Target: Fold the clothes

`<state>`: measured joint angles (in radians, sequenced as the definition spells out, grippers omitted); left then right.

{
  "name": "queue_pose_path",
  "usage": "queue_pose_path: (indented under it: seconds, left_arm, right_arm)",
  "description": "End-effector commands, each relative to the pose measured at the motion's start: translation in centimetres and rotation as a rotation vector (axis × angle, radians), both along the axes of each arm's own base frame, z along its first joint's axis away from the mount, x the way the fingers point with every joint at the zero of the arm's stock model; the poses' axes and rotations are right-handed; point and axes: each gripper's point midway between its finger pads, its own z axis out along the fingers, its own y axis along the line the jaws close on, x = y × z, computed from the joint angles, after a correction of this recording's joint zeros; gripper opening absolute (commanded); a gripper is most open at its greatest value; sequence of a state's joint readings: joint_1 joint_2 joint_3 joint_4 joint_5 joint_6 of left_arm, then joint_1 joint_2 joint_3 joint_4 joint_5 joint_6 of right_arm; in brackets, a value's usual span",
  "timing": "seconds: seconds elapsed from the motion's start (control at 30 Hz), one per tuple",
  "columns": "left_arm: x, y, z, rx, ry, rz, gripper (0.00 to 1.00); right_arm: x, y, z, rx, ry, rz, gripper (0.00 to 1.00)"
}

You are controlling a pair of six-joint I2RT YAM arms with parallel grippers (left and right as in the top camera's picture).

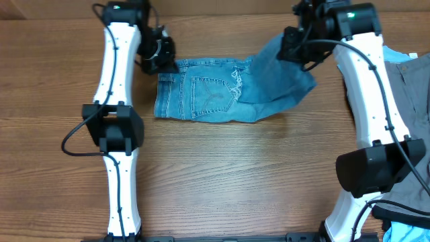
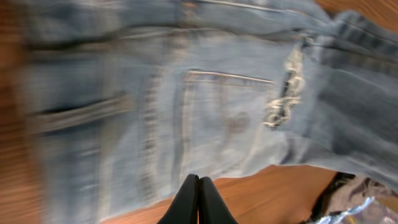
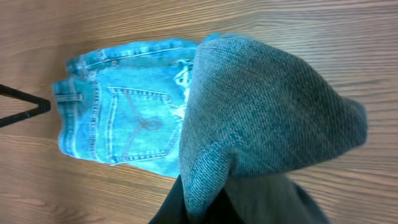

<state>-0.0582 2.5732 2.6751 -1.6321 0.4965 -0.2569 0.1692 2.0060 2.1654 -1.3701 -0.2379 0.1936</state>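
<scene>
**A:** Where are the jeans, and what are your pincers doing?

**B:** The jeans (image 1: 201, 94) lie toward twelve o'clock on the table (image 1: 235, 181), with the back pocket (image 1: 209, 93) facing up. My right pincer (image 1: 297, 46), at one o'clock, is clenched on the leg end and holds it lifted off the wood. My left pincer (image 1: 160, 59), at eleven o'clock, is clenched on nothing. It is just beside the waistband corner, but I cannot tell if it touches.

**A:** How do you make this fold well?

**B:** I think I should carry the lifted end toward nine o'clock, low and slowly, and lay it edge on edge. The left pincer could press the waistband so the cloth does not slide.

**A:** Is anything in the way?

**B:** The grey trousers (image 1: 411, 87) at three o'clock and a bright-blue garment (image 1: 403, 233) at five o'clock lie by my right arm, apart from the jeans. My own left pincer is near the landing place and may have to move aside.
</scene>
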Motion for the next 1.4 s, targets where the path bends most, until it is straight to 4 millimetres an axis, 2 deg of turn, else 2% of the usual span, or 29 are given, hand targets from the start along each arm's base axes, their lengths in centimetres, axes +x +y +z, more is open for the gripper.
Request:
queue_pose_path:
  seconds: [0.0,0.3,0.4,0.47,0.6,0.73,1.07,1.17,1.37]
  left_arm:
    - [0.2,3.7,1.2,0.072,-0.048,0.006,0.04]
    - [-0.2,7.1,0.8,0.141,-0.025,0.037,0.04]
    - [-0.3,9.0,0.3,0.217,-0.019,0.051,0.04]
    - [-0.3,9.8,0.2,0.248,-0.017,0.059,0.04]
    - [-0.3,10.7,0.2,0.255,-0.015,0.074,0.04]
    - [-0.3,11.1,0.2,0.256,-0.014,0.082,0.04]
    - [-0.3,11.8,0.1,0.282,-0.013,0.084,0.04]
    - [-0.3,11.8,0.1,0.282,-0.013,0.084,0.04]
    - [-0.3,11.8,0.1,0.282,-0.013,0.084,0.04]
  right_arm:
    - [-0.1,3.0,2.7,0.018,-0.086,0.025,0.04]
    - [0.3,11.9,-0.3,0.055,-0.095,0.149,0.04]
    - [0.5,15.8,0.4,0.088,-0.172,0.212,0.04]
    - [0.6,17.3,0.9,0.084,-0.218,0.229,0.04]
    - [-0.3,19.5,0.3,0.033,-0.256,0.260,0.04]
    - [-0.9,22.1,-1.1,0.040,-0.282,0.305,0.04]
    - [-2.4,27.4,-7.4,0.095,-0.339,0.390,0.04]
    - [-2.6,28.9,-7.8,0.130,-0.384,0.402,0.04]
    - [-2.5,30.7,-6.7,0.196,-0.440,0.386,0.04]
